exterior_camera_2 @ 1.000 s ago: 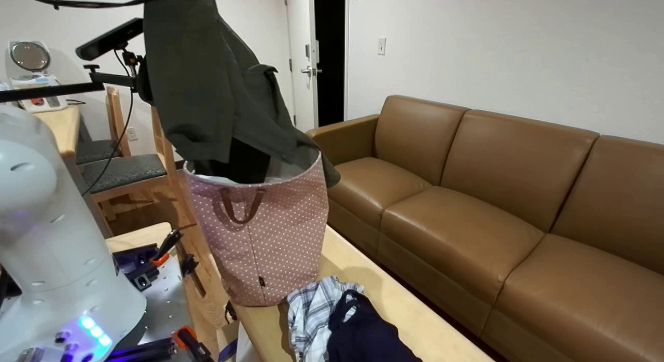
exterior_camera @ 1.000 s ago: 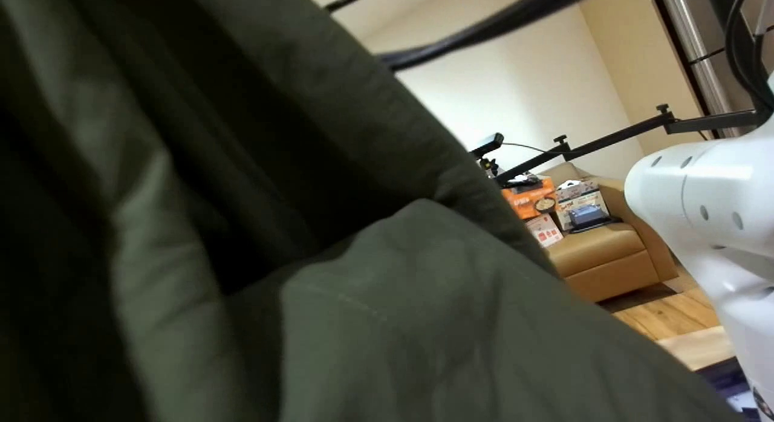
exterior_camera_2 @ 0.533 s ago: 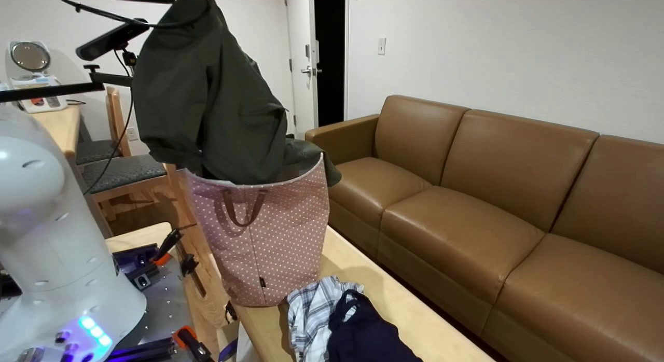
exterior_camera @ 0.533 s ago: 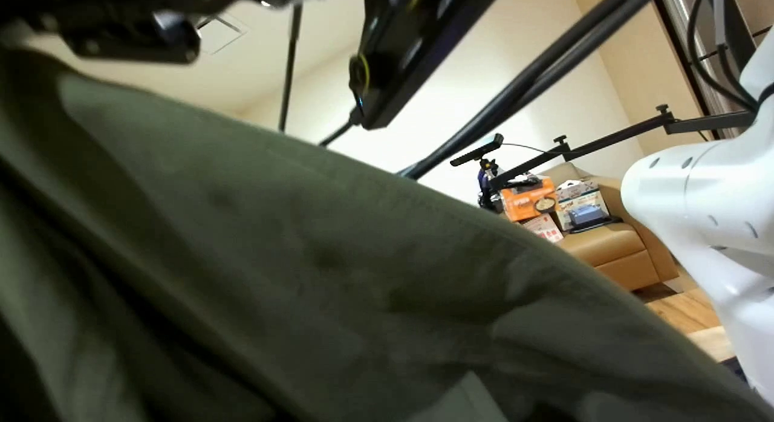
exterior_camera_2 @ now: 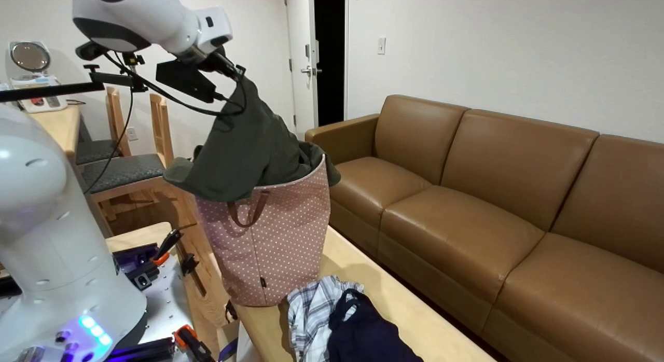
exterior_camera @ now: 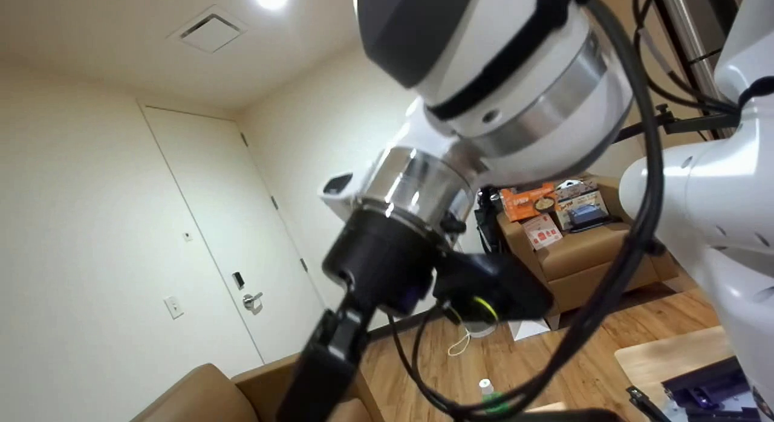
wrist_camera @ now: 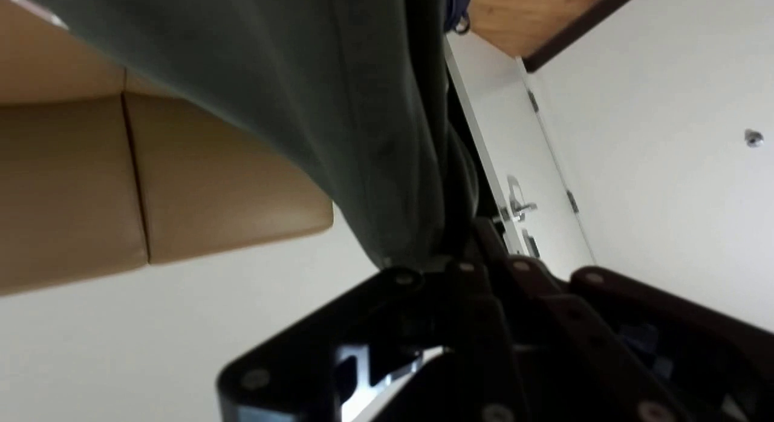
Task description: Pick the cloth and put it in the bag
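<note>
Gripper [exterior_camera_2: 238, 72]: one, clenched on the top of the green cloth [exterior_camera_2: 246, 141].
Green cloth: one, hanging over the bag [exterior_camera_2: 280, 248], folds spilling across its rim.
Bag: one, upright on the table [exterior_camera_2: 404, 312].
Alongside: one plaid garment [exterior_camera_2: 310, 312], one navy garment [exterior_camera_2: 367, 333].
Overhead: one ceiling vent [exterior_camera: 210, 32], in an exterior view alone.

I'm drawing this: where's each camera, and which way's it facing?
Exterior view: nearby, tilted up, facing the white robot arm and black metal gripper.
Exterior view: higher than the pink dotted fabric bag, facing it; arm alongside.
Wrist view: behind the visible gripper, facing the draped dark green cloth.
Both exterior views share the arm.
</note>
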Motion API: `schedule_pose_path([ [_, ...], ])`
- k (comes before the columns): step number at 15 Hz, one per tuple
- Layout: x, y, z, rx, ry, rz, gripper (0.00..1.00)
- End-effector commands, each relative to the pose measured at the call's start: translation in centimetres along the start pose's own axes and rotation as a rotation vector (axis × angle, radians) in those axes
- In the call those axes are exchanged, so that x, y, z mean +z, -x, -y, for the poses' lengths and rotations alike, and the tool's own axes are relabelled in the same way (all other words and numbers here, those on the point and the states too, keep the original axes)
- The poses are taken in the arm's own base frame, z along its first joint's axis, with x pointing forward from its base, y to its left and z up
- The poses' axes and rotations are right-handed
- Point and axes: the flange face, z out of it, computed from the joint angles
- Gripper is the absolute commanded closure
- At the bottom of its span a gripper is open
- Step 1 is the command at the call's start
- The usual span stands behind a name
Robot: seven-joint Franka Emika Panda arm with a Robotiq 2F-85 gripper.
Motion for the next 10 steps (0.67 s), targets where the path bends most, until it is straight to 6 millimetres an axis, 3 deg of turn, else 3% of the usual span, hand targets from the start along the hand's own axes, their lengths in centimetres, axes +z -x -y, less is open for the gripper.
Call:
schedule_pose_path([
  [1,4.7,4.6,-0.2,0.028,0.026,0.189,0.96],
  [6,9.6,10.9,2.0,0.053,-0.058,0.465,0.97],
  [7,9.8,11.3,2.8,0.036,-0.120,0.475,0.96],
  [8,9.2,10.1,1.9,0.037,-0.069,0.425,0.96],
  [10,9.9,11.0,2.6,0.041,-0.103,0.465,0.96],
])
